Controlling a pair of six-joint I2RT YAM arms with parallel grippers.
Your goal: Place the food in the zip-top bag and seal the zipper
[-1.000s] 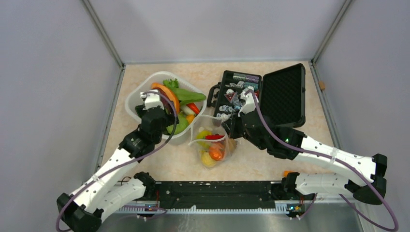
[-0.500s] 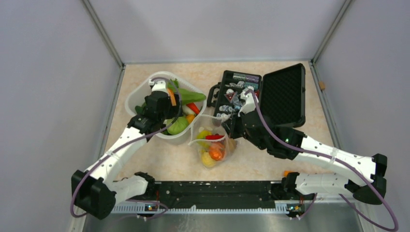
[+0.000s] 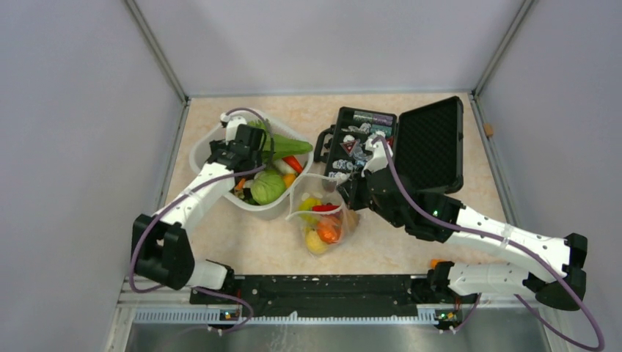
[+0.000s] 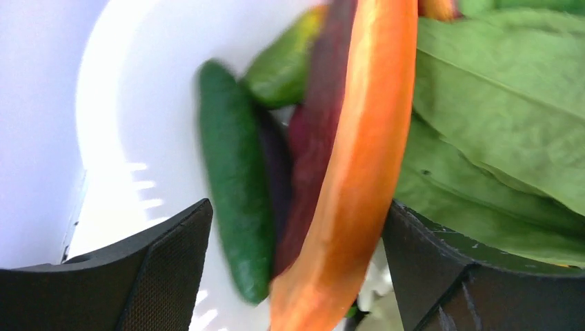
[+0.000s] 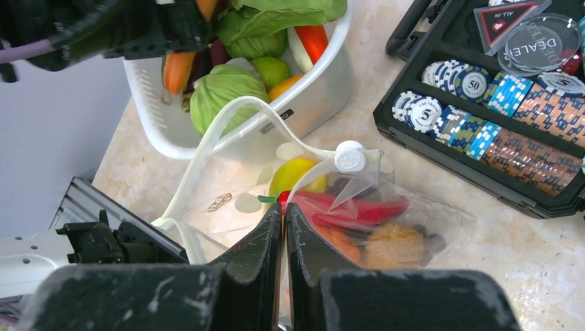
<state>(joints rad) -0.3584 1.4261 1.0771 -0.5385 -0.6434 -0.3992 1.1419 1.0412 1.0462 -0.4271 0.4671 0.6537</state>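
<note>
Grey walls [image 3: 330,44] on three sides, beige speckled bench [image 3: 220,235] in the middle. Both arms reach in from the near edge.

Black case [image 3: 433,147] at back right, lid up, foam showing. Its tray is full of poker chips [image 5: 448,110].

White basket [image 3: 196,158] at back left, just beside the case. It is loaded with food: green leaves [image 3: 286,144] on top, a round green cabbage [image 3: 268,187] at the near side, a red pepper [image 3: 293,163] and a carrot [image 5: 178,69].

Bag [image 3: 323,220] lies on the bench in front of the gap between basket and case, touching the basket's near wall, mouth toward the back. Inside it are a lemon [image 5: 296,176], another red piece [image 5: 359,207], something orange [image 5: 341,241] and a brownish lump [image 5: 393,245] I can't identify.

Left pincer [image 3: 246,150] is down inside the basket, jaws wide. In the wrist view it straddles a long orange slice [image 4: 359,158] with a dark purple edge, and a cucumber [image 4: 234,207] right beside it. Neither jaw is clearly touching either piece, so nothing gripped.

Right pincer [image 5: 284,234] is over the bag's right mouth corner, jaws pressed together, pinching the mouth edge. The zipper strip [image 5: 207,138] runs into the fingertips. The rest of the strip arches up in a loop, so the mouth stands open. White slider [image 5: 350,158] sits on the strip just past the fingertips.
</note>
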